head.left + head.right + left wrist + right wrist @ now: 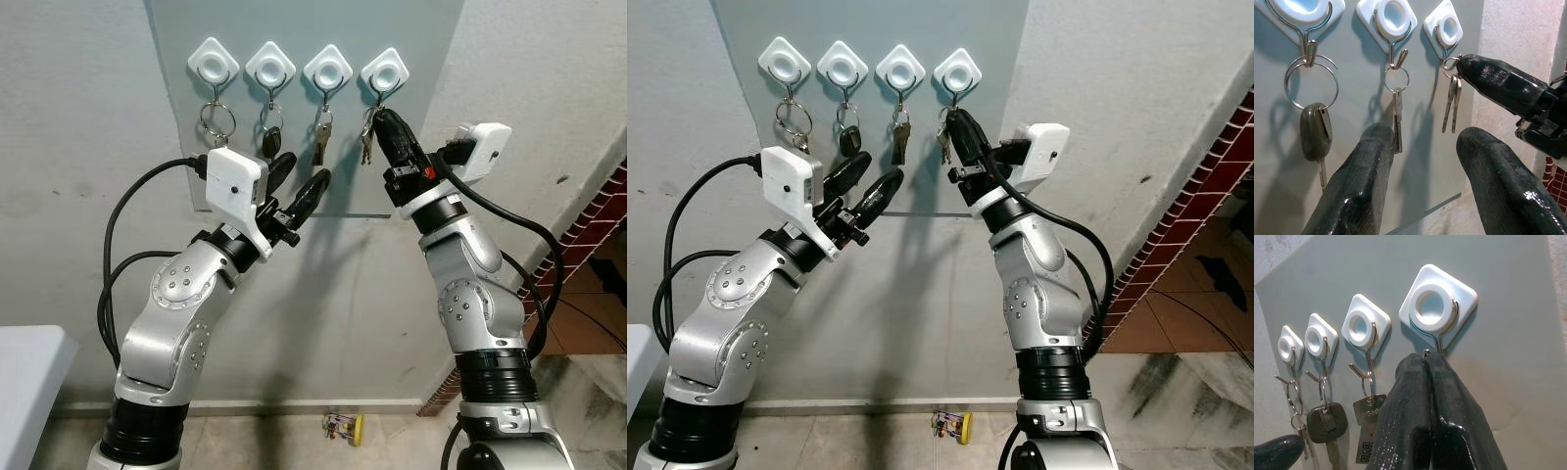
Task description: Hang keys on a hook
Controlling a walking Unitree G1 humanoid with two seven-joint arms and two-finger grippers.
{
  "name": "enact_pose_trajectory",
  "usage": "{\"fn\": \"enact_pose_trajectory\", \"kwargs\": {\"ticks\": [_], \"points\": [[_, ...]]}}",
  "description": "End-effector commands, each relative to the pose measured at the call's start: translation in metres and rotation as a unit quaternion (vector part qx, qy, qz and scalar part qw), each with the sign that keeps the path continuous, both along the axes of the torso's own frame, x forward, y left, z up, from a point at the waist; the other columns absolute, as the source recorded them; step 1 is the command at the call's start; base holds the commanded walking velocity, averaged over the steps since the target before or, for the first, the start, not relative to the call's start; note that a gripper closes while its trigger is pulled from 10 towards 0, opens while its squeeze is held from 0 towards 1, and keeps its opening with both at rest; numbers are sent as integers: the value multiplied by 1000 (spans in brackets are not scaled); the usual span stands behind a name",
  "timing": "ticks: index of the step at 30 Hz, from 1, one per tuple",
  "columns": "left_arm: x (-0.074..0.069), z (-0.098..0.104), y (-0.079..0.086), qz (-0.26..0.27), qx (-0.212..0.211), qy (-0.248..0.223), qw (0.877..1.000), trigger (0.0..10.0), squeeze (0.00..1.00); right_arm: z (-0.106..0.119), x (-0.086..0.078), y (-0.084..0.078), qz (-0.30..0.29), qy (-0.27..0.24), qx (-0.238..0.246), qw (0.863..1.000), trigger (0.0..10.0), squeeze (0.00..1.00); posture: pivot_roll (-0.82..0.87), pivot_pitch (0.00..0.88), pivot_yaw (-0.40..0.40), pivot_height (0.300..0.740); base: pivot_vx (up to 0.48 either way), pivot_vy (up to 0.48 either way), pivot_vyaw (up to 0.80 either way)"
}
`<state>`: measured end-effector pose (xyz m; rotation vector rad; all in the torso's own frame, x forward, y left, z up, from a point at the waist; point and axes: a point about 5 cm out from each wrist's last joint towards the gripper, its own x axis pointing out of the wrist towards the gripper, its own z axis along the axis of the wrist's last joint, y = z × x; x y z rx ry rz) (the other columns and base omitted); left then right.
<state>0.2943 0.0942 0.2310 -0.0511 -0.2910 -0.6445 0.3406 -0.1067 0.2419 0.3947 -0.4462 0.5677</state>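
Note:
Four white diamond-shaped hooks sit in a row on a grey wall panel [411, 39]. The rightmost hook [384, 69] carries a small bunch of keys [366, 147] on a ring. My right gripper [380, 119] is shut on that ring just under the hook, with the keys dangling below. In the right wrist view its fingertips [1425, 357] are pressed together under the hook's wire [1442, 340]. My left gripper [302, 171] is open and holds nothing, just below the two middle hooks. The other hooks hold a ring [217, 120] with a key, a black-headed key [1316, 131] and a silver key [1397, 115].
A white table corner [29, 362] is at the lower left. A red brick wall [598, 225] runs along the right. A small colourful object [343, 426] lies on the floor at the foot of the wall.

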Motion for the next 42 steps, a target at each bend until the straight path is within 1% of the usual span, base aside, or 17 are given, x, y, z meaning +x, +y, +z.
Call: {"fn": "enact_pose_trajectory", "kwargs": {"ticks": [1,6,9,10,16,21,24,34,40,42], "points": [[-2,3,-1,-1,0,-3,1000,10000,0,14,1,-3,-9,-24,11,1000,10000,0,-98,16,-37,740,0,0,0],[-2,3,-1,-1,0,-4,1000,10000,0,14,2,-3,-4,-24,5,1000,10000,0,-97,16,-39,740,0,0,0],[-2,3,-1,0,0,-4,1000,10000,0,5,1,-2,0,-6,-2,1000,10000,0,-97,15,-40,740,0,0,0],[-2,3,0,1,-1,-4,1000,10000,0,-3,0,-2,-3,6,-10,1000,10000,0,-96,14,-40,740,0,0,0],[-2,3,-1,1,-1,-4,1000,10000,0,-10,-4,-2,0,11,-16,1000,10000,0,-100,15,-38,740,0,0,0],[-2,3,-1,-2,0,-5,1000,10000,0,-5,-6,-4,0,-1,-13,1000,10000,0,-102,14,-35,740,0,0,0],[-1,3,-1,-2,0,-5,1000,10000,0,4,-10,-6,6,-23,0,1000,10000,0,-101,11,-36,740,0,0,0],[-1,4,-1,-2,-1,-7,1000,10000,0,15,-12,-6,10,-42,3,999,10000,0,-102,8,-35,740,0,0,0],[-1,4,-2,-2,0,-7,1000,10000,0,16,-9,-7,11,-26,20,999,10000,0,-102,8,-36,740,0,0,0],[-1,4,-1,-1,0,-7,1000,10000,0,15,-5,-9,11,1,52,999,10000,0,-102,8,-36,740,0,0,0]]}}
